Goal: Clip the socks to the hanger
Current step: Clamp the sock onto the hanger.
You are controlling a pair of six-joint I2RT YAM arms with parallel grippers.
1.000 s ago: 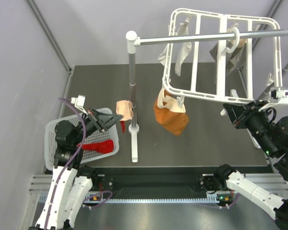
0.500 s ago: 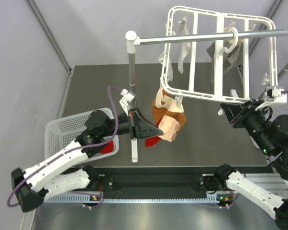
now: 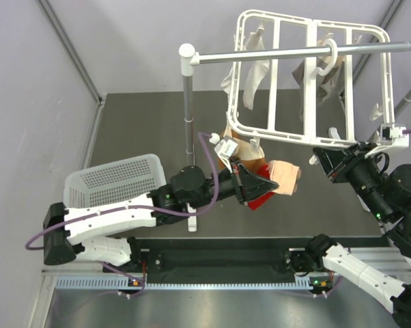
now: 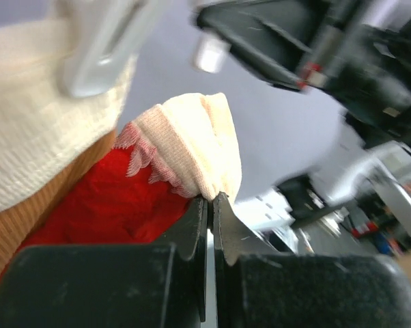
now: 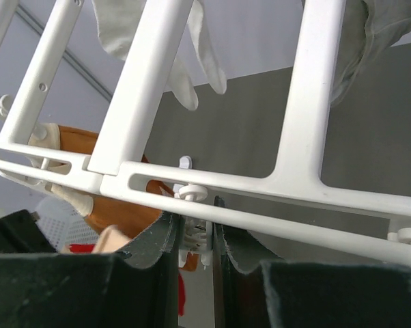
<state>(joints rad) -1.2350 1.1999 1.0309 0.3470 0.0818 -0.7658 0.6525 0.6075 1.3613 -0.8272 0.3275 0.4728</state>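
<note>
Red sock [image 3: 262,197]: bright red, limp, with a pale fuzzy cuff [image 4: 192,147]; held just below the hanger's near rail, beside an orange sock [image 5: 117,201].
Left gripper [image 4: 211,201]: fingers pressed together on the cuff.
Right gripper [image 5: 195,236]: fingers clamped on a white clip [image 5: 192,239] under that rail.
Hanger [image 3: 287,136]: white frame with crossbars, tilted, hooked on a pole [image 3: 274,55]; white socks [image 3: 250,78] hang at its far side.
</note>
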